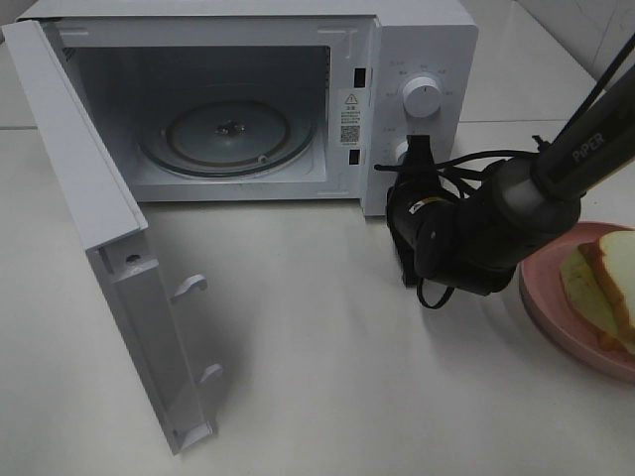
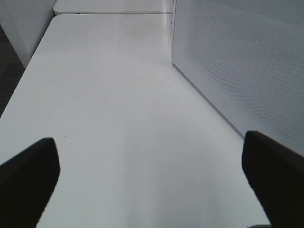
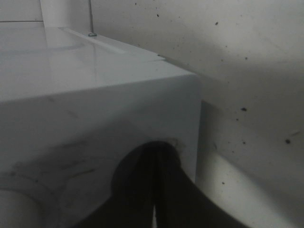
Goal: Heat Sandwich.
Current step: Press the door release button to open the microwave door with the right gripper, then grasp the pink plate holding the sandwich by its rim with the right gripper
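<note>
Two fingers of the right gripper (image 3: 154,190) are clenched together with nothing between them, their tips against the control panel of the microwave (image 1: 422,40). In the high view this gripper (image 1: 410,149) appears to sit on the lower dial (image 1: 399,152), below the upper dial (image 1: 424,97), though its own bulk hides the contact. A loose black cable (image 1: 466,164) loops off the wrist beside the panel. The left gripper (image 2: 152,164) is spread wide and empty, low over the bare table (image 2: 109,95) beside a perforated white wall of the microwave.

Outward: the door (image 1: 99,228) stands fully open and the glass tray (image 1: 226,134) inside carries nothing. The sandwich (image 1: 605,283) lies on a pink plate (image 1: 551,312) at the right edge of the table, just on the near side of the right arm, outside the oven.

Likely hazards:
- Turning the dial now would set the timer on an empty cavity.
- The cable could catch on a dial as the arm pulls away.
- A backward swing of the forearm could strike the plate rim and shove the sandwich toward the table edge.
</note>
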Action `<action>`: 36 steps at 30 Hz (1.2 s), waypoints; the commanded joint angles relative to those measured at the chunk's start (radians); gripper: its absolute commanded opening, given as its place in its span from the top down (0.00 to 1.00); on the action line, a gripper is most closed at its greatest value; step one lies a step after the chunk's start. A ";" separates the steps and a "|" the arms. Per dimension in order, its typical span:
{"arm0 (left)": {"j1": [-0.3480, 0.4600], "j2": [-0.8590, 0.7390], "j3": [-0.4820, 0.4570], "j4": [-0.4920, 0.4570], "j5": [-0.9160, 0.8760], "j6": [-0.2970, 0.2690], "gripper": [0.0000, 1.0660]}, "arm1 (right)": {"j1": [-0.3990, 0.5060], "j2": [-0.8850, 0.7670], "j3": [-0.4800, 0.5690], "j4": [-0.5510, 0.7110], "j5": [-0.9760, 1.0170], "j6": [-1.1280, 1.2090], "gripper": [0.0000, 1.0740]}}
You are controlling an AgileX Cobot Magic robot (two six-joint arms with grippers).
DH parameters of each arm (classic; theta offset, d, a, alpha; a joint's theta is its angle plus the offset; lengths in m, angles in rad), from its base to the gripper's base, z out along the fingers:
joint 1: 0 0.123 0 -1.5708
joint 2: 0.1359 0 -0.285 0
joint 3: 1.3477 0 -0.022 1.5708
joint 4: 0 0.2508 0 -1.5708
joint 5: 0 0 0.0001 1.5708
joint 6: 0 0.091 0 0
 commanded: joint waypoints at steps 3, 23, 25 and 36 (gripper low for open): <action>-0.002 -0.027 0.003 0.002 -0.016 -0.004 0.03 | -0.047 -0.027 -0.060 -0.141 -0.058 0.004 1.00; -0.002 -0.027 0.003 0.002 -0.016 -0.004 0.03 | -0.047 -0.152 0.141 -0.259 0.018 0.089 1.00; -0.002 -0.027 0.003 0.002 -0.016 -0.004 0.03 | -0.047 -0.181 0.166 -0.260 0.057 0.082 1.00; -0.002 -0.027 0.003 0.002 -0.016 -0.004 0.03 | -0.047 -0.320 0.256 -0.328 0.293 0.002 0.99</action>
